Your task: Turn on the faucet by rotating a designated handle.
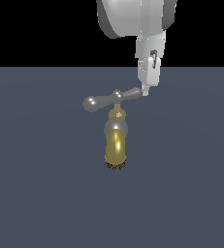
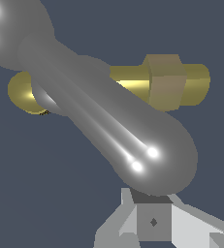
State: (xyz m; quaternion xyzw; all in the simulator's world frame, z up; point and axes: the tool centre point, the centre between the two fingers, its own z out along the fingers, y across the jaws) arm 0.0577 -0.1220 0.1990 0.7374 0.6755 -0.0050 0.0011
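The handle [image 1: 111, 99] sits centre frame in the exterior view, atop the faucet [image 1: 116, 140] on the surface [image 1: 36, 193]. The end effector [image 1: 145, 90] comes from upper right, its tip touching the handle's right-hand bulb, apparently positioned to push rather than grip. Finger spread cannot be determined.

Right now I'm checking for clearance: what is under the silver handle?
Under the handle are the brass stem, a grey collar and the gold spout. The stem's joint with the handle is visible.
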